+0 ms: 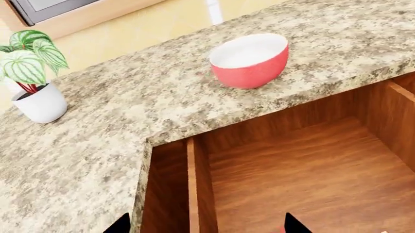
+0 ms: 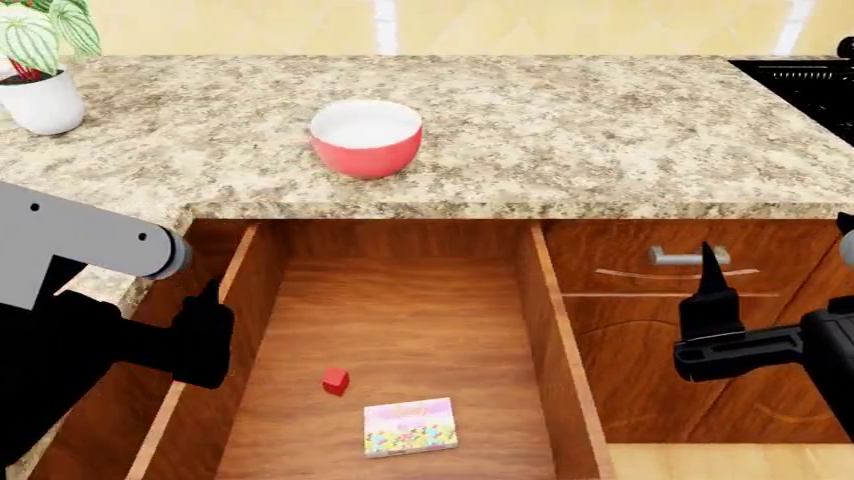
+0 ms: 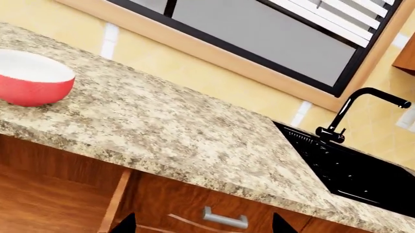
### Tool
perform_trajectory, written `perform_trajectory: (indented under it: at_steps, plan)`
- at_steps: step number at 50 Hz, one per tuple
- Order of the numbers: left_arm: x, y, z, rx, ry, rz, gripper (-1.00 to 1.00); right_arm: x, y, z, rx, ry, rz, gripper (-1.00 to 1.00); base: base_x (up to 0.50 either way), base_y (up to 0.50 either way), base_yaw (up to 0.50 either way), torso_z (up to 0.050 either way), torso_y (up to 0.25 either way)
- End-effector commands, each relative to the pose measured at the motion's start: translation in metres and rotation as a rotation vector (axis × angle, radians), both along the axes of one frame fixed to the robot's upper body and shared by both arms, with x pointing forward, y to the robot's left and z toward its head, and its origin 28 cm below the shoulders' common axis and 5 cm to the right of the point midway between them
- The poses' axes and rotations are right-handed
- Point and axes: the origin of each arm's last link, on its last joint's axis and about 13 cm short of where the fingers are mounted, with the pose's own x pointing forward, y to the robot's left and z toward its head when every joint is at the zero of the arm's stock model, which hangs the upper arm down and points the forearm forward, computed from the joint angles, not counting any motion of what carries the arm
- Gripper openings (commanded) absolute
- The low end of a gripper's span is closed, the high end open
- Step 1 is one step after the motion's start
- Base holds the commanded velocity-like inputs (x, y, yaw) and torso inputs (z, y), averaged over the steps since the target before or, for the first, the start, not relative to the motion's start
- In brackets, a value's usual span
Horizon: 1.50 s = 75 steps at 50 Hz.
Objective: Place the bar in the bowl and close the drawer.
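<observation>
Granite counter (image 2: 561, 130) holds bowl (image 2: 366, 137) (bar (image 2: 410, 427) in drawer (image 2: 400, 330)).

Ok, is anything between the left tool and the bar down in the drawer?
Yes, the small red cube. The bar lies flat on the open drawer's floor, nothing on top of it. The small red cube sits just beside it, on the side nearer the left tool, so approach from above.
</observation>
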Motion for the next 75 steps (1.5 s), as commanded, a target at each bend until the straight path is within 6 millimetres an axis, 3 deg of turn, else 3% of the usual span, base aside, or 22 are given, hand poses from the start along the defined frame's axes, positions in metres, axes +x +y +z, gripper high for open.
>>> perform_trajectory:
  at_steps: [1,8,54,75]
  plan:
    - [0.000,0.000,0.000,0.002,0.000,0.001,1.00,-0.001,-0.001,0.000,0.004,0.002,-0.001,1.00,0.00,0.50,0.00,0.000,0.000]
    - [0.000,0.000,0.000,0.002,-0.002,0.002,1.00,-0.002,-0.001,0.001,0.010,0.006,0.010,1.00,0.00,0.50,0.00,0.000,0.000]
    - [0.000,0.000,0.000,0.003,-0.001,0.005,1.00,-0.002,0.000,0.002,0.032,0.044,0.042,1.00,0.14,0.02,0.00,0.000,0.000]
    - [0.004,0.002,0.004,-0.002,0.009,0.007,1.00,0.029,0.003,0.056,-0.116,0.285,0.275,1.00,0.00,0.00,0.00,0.000,0.000]
